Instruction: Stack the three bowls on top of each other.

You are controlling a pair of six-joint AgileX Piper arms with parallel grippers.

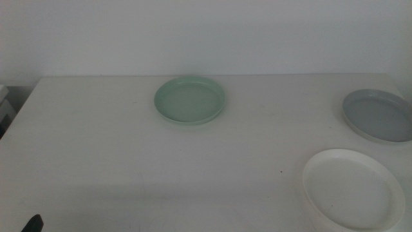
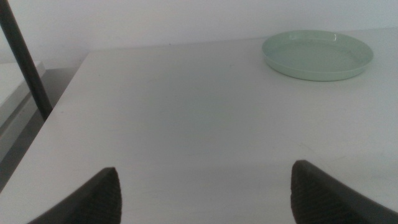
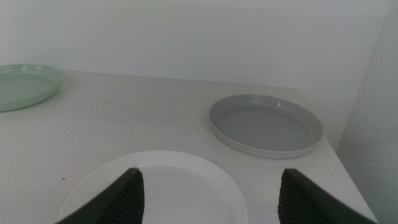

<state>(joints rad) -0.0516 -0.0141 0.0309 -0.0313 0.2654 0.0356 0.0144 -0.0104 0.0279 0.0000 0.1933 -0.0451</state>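
Observation:
Three shallow bowls lie apart on the white table [image 1: 116, 148]. The mint green bowl [image 1: 190, 100] [image 2: 318, 55] [image 3: 23, 86] sits at the back centre. At the right edge rests the grey bowl [image 1: 380, 115] [image 3: 266, 124], and the white bowl [image 1: 353, 188] [image 3: 155, 190] is at the front right. My left gripper [image 2: 205, 196] is open over bare table at the front left, only a dark tip [image 1: 32, 223] showing in the middle view. My right gripper [image 3: 208, 199] is open, low over the white bowl's near part, holding nothing.
A dark pole [image 2: 25, 59] stands beyond the table's left edge, beside a lower white surface [image 2: 15, 93]. A white wall [image 1: 206, 32] runs behind the table. The table's right edge lies close beside the grey bowl.

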